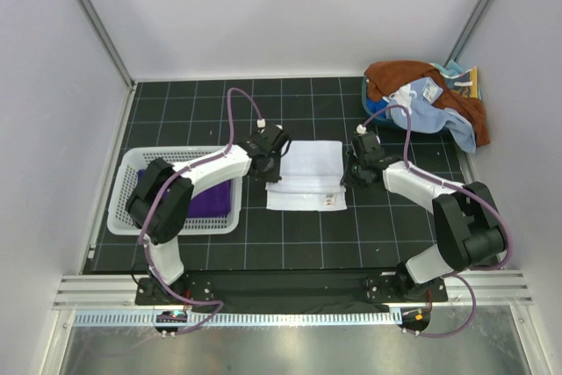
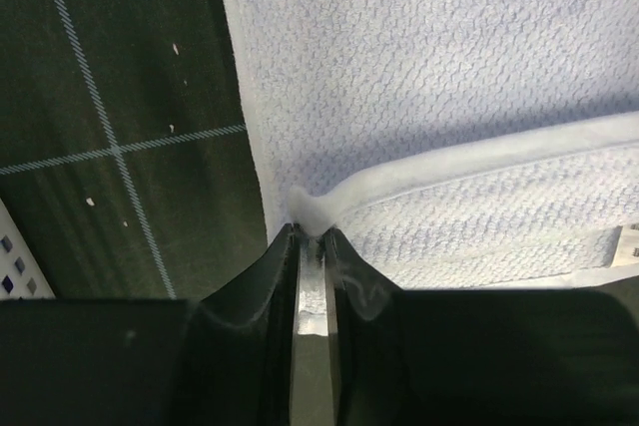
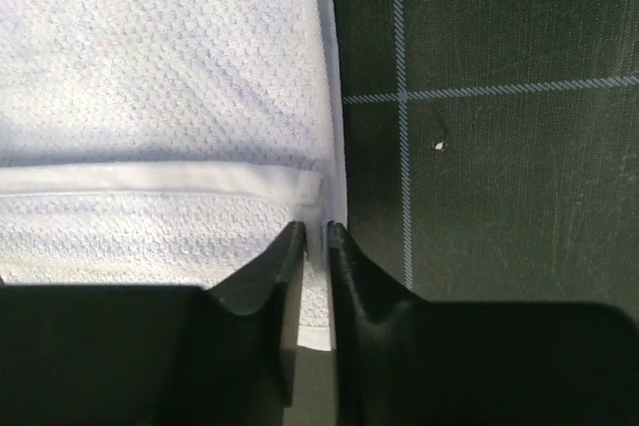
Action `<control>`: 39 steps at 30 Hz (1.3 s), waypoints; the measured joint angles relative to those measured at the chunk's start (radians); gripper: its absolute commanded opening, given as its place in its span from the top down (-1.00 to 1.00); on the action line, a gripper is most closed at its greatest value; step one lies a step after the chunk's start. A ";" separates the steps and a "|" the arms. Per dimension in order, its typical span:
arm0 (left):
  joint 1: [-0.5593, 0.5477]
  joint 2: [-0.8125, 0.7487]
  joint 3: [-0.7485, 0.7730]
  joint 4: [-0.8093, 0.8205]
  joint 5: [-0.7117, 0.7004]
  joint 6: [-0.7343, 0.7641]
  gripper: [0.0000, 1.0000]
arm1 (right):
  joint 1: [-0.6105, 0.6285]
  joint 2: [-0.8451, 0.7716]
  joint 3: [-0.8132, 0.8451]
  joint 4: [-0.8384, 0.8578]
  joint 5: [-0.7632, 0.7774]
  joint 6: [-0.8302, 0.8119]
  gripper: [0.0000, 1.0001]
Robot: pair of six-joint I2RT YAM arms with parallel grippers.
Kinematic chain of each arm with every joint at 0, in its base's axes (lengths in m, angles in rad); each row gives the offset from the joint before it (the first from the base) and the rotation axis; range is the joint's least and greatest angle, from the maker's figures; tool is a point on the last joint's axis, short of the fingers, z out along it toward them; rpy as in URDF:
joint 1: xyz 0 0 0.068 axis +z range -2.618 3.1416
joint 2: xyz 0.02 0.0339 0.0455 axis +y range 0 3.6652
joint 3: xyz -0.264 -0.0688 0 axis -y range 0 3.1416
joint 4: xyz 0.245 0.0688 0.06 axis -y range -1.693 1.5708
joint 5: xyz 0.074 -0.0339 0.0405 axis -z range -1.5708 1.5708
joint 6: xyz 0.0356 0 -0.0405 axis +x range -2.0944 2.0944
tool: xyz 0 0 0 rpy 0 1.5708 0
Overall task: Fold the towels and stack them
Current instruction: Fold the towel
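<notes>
A white towel lies folded on the black mat between my two arms, its lower layer showing along the near edge. My left gripper sits at the towel's left edge. In the left wrist view its jaws are slightly open at a bunched bit of the towel's hem. My right gripper is at the right edge, and in the right wrist view the towel's corner fills the narrow gap between the fingers. A dark purple towel lies in the basket. Rust-brown and light blue towels are heaped at the back right.
The white slotted basket stands at the left of the mat, beside the left arm. Grey walls close in the back and both sides. A metal rail runs along the near edge by the arm bases.
</notes>
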 measured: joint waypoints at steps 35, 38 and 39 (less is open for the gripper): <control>0.026 0.179 0.177 -0.063 -0.010 0.047 0.41 | -0.002 0.121 0.123 -0.026 0.034 -0.018 0.25; 0.023 0.172 0.141 -0.055 0.002 0.045 0.42 | -0.002 0.093 0.091 -0.029 0.025 -0.018 0.25; 0.022 0.165 0.134 -0.051 0.004 0.044 0.42 | -0.002 0.084 0.085 -0.031 0.021 -0.018 0.25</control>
